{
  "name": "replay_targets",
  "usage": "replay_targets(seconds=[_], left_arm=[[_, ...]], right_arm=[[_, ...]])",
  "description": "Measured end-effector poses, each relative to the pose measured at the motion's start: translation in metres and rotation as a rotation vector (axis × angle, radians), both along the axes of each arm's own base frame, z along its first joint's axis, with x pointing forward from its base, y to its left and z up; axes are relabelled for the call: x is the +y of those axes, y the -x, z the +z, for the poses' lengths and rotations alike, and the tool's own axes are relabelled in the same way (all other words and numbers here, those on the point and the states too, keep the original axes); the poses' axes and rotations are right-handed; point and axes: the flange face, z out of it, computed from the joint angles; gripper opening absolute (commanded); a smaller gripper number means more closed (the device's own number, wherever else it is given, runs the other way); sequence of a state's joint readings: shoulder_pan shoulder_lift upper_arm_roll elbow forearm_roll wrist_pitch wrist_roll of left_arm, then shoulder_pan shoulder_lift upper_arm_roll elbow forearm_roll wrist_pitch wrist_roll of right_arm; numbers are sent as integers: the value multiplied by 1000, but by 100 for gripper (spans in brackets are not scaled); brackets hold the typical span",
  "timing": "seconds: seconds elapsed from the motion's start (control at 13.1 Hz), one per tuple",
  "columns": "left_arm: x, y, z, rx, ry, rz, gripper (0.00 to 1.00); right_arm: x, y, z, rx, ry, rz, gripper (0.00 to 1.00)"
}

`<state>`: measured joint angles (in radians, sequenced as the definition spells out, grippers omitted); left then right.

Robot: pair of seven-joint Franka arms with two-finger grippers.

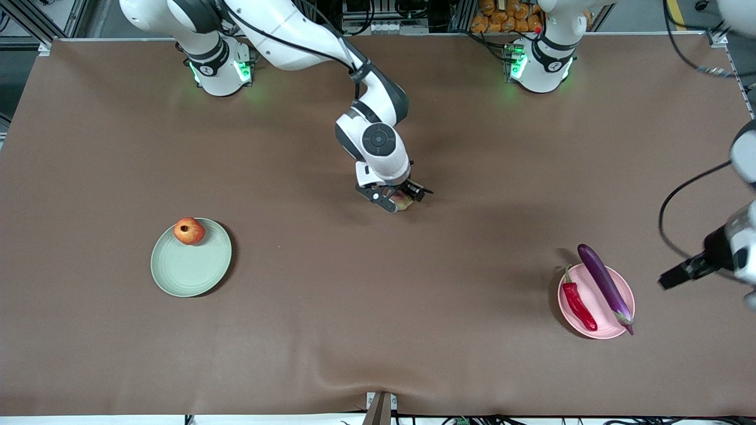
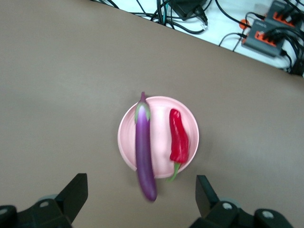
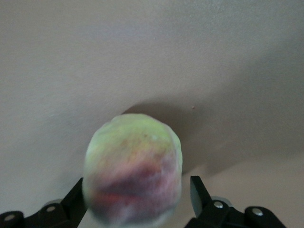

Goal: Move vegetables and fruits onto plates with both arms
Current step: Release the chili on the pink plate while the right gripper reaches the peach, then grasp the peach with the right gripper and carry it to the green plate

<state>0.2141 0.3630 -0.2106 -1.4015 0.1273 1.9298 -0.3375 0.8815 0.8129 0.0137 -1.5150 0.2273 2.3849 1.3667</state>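
Note:
The peach (image 1: 404, 202) is at the table's middle, between the jaws of my right gripper (image 1: 400, 199). In the right wrist view the peach (image 3: 134, 166) touches one finger (image 3: 76, 197), and a small gap shows at the other, so the gripper is open. The pomegranate (image 1: 189, 231) sits on the green plate (image 1: 190, 268), near its rim. The purple eggplant (image 1: 605, 285) and the red chili (image 1: 577, 304) lie on the pink plate (image 1: 626, 295). My left gripper (image 1: 673, 280) is open and empty in the air beside that plate. Its wrist view (image 2: 142, 199) looks down on the eggplant (image 2: 144, 152), chili (image 2: 178, 140) and plate (image 2: 161, 130).
The brown table cloth (image 1: 378, 307) spreads wide between the two plates. Cables and power strips (image 2: 266, 33) lie off the table's edge. A small bracket (image 1: 379, 407) stands at the middle of the edge nearest the front camera.

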Motion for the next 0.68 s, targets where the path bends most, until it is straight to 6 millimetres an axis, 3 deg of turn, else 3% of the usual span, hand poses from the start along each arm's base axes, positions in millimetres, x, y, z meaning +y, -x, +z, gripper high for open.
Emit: replay_targets(seconds=[0.23, 0.38, 0.53, 0.68], left_arm=[[-22, 45, 65, 65, -25, -31, 100], [-44, 75, 96, 113, -36, -59, 100], [-54, 97, 115, 137, -18, -76, 100], [-53, 113, 129, 133, 5, -87, 100]], right_arm=[[-33, -39, 14, 15, 74, -31, 0], [-77, -81, 50, 65, 112, -9, 0], [-143, -124, 100, 123, 119, 49, 0], [-232, -161, 145, 182, 113, 106, 0]])
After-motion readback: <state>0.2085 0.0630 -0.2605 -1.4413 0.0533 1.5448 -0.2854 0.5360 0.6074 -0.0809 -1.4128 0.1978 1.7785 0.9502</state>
